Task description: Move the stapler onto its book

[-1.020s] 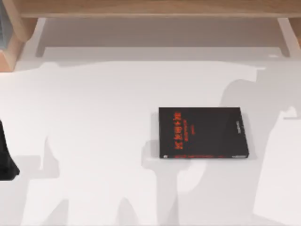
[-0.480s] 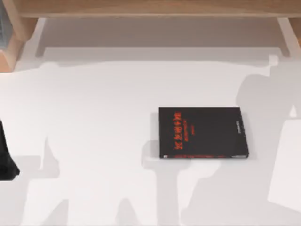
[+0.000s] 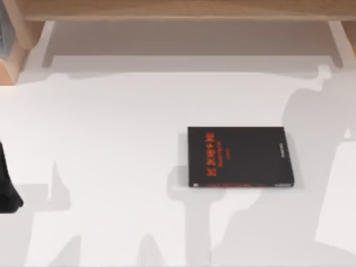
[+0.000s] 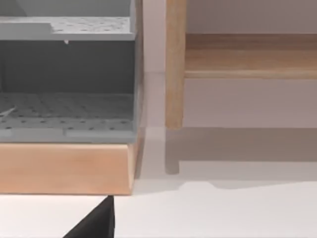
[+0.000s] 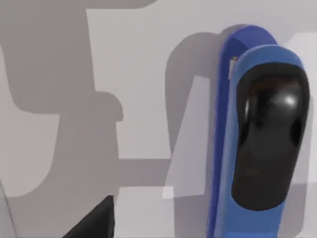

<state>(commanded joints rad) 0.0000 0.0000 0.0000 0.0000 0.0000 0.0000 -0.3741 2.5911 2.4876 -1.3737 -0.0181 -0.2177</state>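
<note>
Stapler [image 5: 257, 148]: blue, lay on white bench [image 3: 111, 139].
Book [image 3: 240, 157]: flat, right of centre.
Fingers: state indiscernible.

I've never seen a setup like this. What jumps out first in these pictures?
The black book with red lettering stands out at once, lying flat on the white table, right of centre in the top view. Next is the bright blue stapler with its glossy black top, seen close up from the right wrist camera, lying on the table. A wooden shelf unit lines the table's far edge.

White table [image 3: 111, 139], wooden shelf [image 3: 178, 8] behind, broad grey shadows.
</note>
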